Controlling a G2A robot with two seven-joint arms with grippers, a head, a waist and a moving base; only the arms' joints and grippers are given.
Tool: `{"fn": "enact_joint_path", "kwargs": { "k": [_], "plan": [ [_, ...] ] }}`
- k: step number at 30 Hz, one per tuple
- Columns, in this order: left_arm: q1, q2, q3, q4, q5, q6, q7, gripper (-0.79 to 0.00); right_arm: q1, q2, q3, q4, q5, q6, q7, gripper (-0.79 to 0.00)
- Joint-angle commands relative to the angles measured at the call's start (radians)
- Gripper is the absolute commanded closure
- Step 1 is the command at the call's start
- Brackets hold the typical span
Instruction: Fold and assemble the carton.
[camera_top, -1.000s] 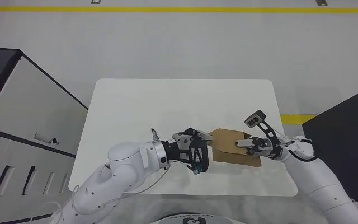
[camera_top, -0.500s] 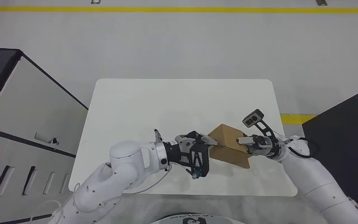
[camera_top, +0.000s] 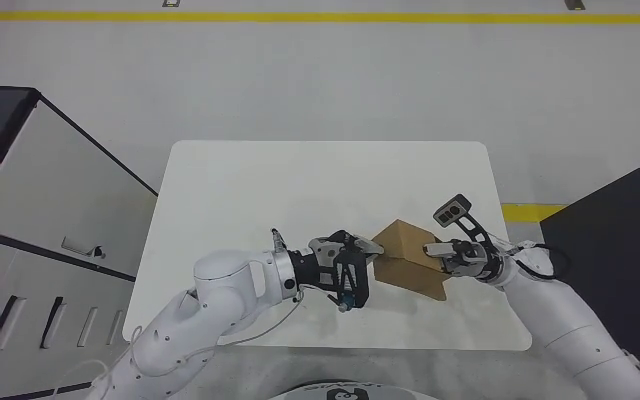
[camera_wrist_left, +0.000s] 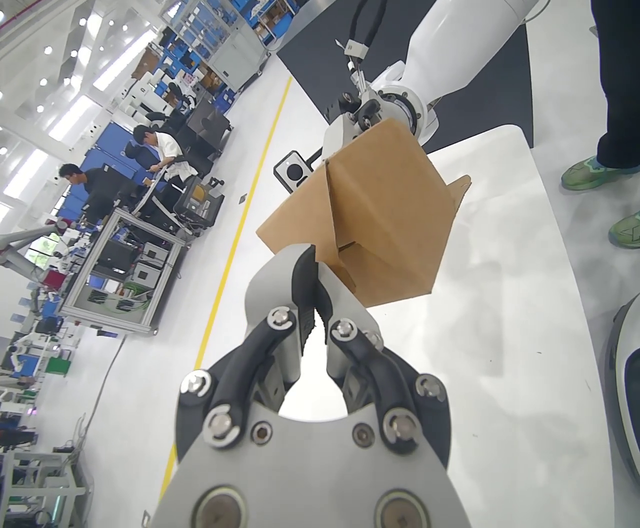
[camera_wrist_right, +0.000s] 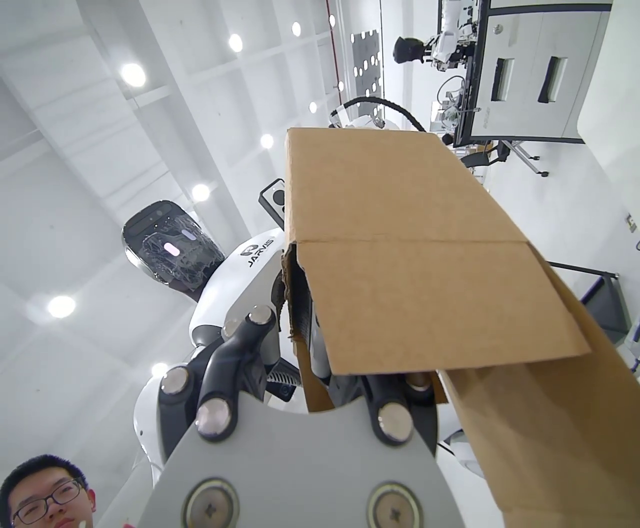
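Slippage or tearing is risked: the brown cardboard carton (camera_top: 408, 258), half-opened and tilted at 4 o'clock on the white surface (camera_top: 300, 190), is clenched at a flap edge by the left tool (camera_wrist_left: 314, 267) and at the opposite end by the right tool (camera_top: 437, 254). Uneven pulling would be the cause.

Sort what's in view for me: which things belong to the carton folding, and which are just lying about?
In the job: carton; left gripper and right gripper, both shut on it; white table.
Just about: grey cabinet beside the table; yellow floor line.
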Motion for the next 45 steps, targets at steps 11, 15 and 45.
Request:
{"fn": "enact_joint_path", "kwargs": {
  "k": [11, 15, 45],
  "plan": [
    [0.017, 0.004, -0.016, -0.006, 0.011, 0.010, 0.015, 0.000, -0.008, -0.003, 0.054, -0.054, -0.134, -0.080, -0.033, 0.000],
    [0.031, 0.009, -0.034, -0.014, 0.023, 0.004, 0.023, 0.000, -0.017, -0.005, 0.085, -0.075, -0.164, -0.091, -0.044, 0.000],
    [0.053, 0.015, -0.057, -0.011, 0.038, 0.000, 0.022, 0.000, -0.014, -0.011, 0.104, -0.107, -0.202, -0.074, -0.027, 0.000]
  ]
}}
